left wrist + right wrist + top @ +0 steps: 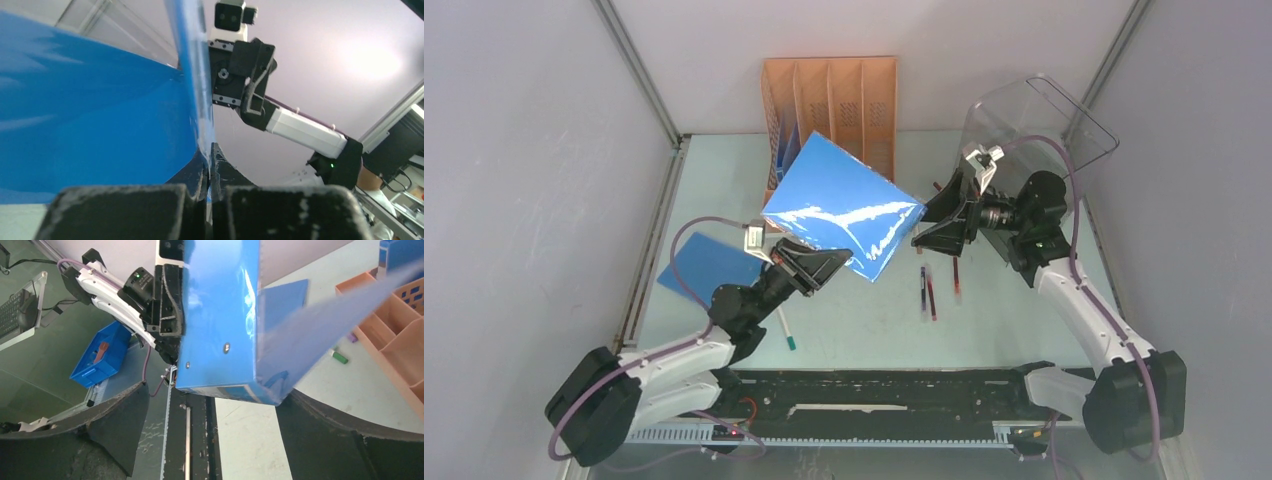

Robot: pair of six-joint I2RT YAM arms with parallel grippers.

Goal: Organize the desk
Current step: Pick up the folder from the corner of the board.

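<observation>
My left gripper [822, 262] is clamped on the lower edge of a blue ring binder [844, 215], holding it tilted in the air above the pale green desk [864, 325], just in front of the orange file rack [844, 100]. My right gripper [212, 415] is spread wide, one finger on either side of the binder's spine, not gripping it.

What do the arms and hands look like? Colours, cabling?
Both match: left arm and right arm have white links between bulky black joints, each trailed by a looping purple cable. The left hand and right hand are matte black, with broad wedge-shaped fingers and a small white camera block at the wrist.
</observation>
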